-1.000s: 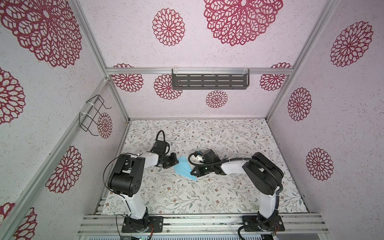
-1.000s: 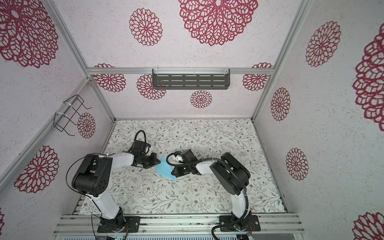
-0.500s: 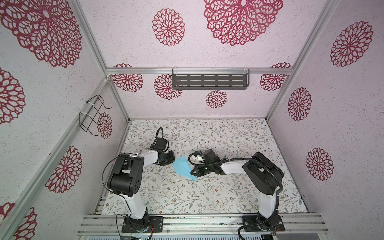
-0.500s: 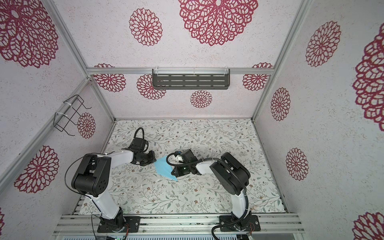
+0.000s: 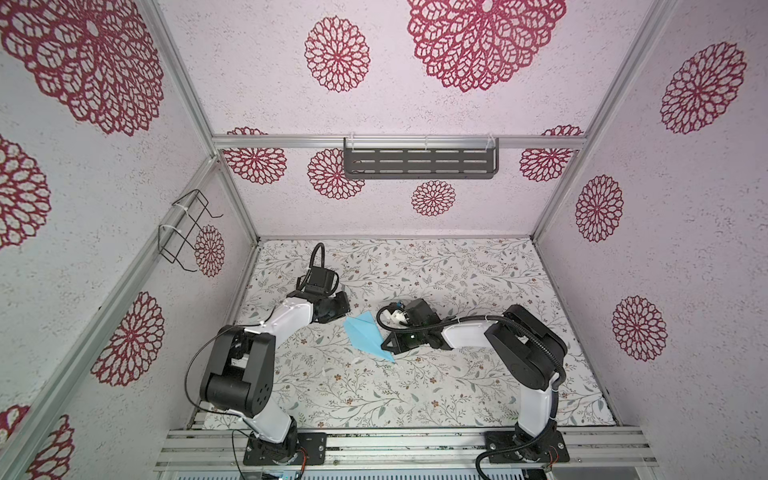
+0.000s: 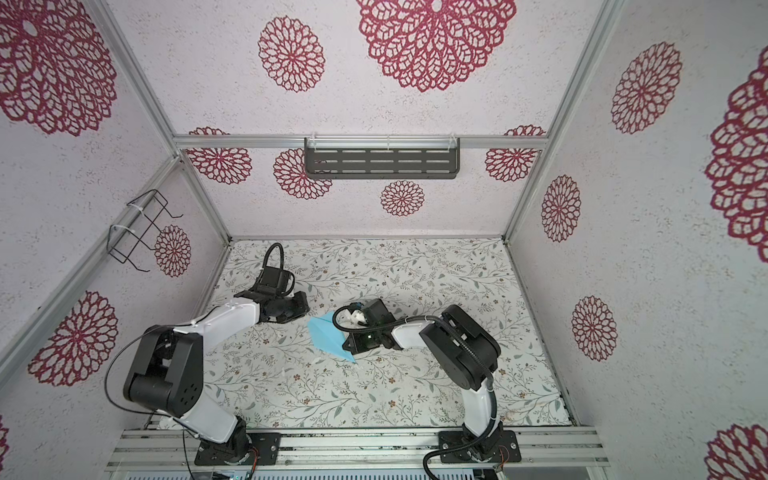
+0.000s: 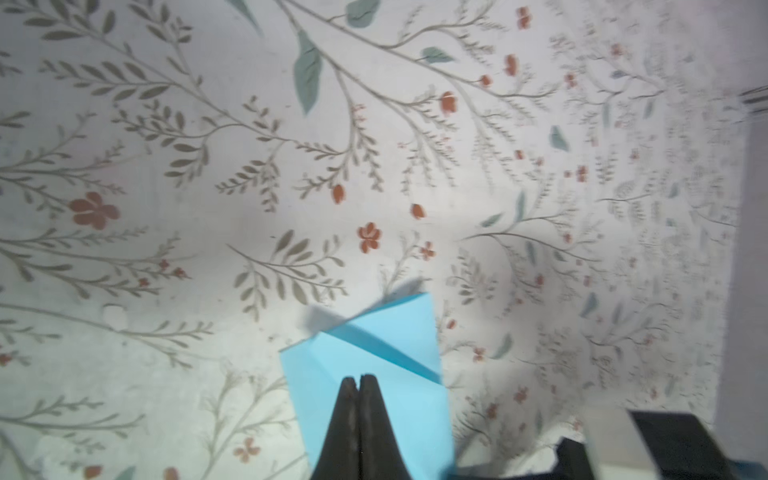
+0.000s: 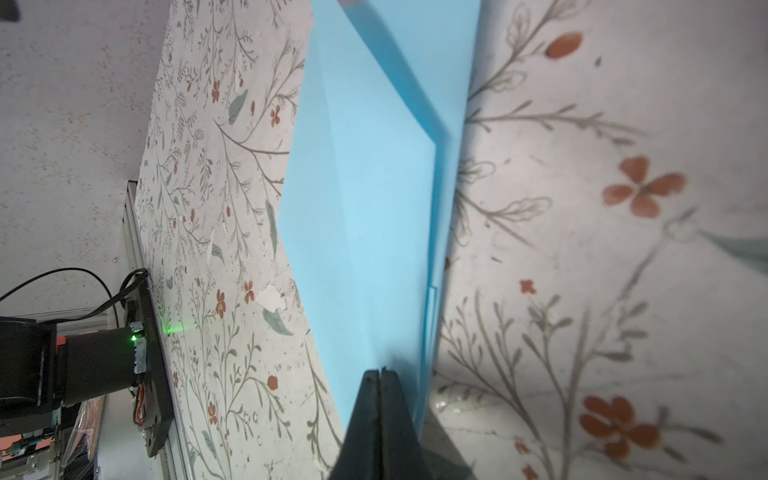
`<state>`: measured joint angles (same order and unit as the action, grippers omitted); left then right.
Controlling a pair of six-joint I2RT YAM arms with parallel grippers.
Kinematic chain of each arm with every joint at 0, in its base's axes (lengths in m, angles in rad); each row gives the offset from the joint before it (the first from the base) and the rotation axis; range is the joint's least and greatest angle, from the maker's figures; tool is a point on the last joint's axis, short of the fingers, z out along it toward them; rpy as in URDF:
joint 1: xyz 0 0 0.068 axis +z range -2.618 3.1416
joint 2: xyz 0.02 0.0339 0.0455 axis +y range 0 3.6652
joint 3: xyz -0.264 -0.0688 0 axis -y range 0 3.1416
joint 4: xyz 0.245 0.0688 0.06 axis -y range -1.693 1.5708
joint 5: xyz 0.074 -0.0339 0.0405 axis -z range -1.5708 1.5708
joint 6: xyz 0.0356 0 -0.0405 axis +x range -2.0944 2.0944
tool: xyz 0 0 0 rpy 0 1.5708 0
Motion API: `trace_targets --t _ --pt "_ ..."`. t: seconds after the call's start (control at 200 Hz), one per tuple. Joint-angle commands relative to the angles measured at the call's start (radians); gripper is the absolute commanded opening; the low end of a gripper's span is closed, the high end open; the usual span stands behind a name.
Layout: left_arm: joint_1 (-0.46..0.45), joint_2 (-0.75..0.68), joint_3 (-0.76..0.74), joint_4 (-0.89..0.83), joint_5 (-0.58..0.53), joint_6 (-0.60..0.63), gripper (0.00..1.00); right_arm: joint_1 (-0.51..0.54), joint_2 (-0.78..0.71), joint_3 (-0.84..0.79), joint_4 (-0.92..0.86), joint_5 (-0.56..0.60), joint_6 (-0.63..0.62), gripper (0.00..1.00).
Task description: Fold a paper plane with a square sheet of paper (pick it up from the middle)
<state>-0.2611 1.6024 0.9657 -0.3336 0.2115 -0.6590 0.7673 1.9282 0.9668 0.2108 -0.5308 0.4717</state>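
The white-and-black left arm (image 5: 291,320) rises from its base at seven o'clock, elbow bent, with the forearm stretching toward two o'clock. Its black two-fingered left end effector (image 7: 359,380) has both fingers pressed together (no gap shows). The matching right arm (image 5: 465,334), based at five o'clock, reaches low toward nine o'clock, its right end effector (image 8: 380,372) likewise closed tight.

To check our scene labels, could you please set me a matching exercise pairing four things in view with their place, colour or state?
Things:
1. paper plane
2. slotted shelf
3. wire rack
4. right gripper

Descriptions:
a. black, hung on the side wall
b. shut, tip over the paper plane
c. light blue, lying on the table
d. dark grey, on the back wall

Pairs: 1-c; 2-d; 3-a; 4-b.
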Motion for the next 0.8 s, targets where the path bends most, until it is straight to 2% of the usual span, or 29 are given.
trace_targets --t 0.0,0.26,0.565,0.796 --pt "-0.017 0.005 -0.046 0.065 0.084 -0.07 0.0 -0.01 0.012 -0.014 -0.075 0.03 0.015 0.0" --pt "-0.043 0.101 -0.054 0.077 0.115 -0.084 0.0 -0.01 0.001 0.0 -0.067 0.022 -0.001 0.0" --pt "-0.049 0.195 0.006 0.03 0.067 -0.062 0.0 -0.008 -0.006 -0.004 -0.073 0.032 -0.02 0.0" --pt "-0.05 0.241 0.037 -0.063 0.03 -0.058 0.0 0.003 -0.038 0.069 -0.053 0.067 -0.116 0.0"
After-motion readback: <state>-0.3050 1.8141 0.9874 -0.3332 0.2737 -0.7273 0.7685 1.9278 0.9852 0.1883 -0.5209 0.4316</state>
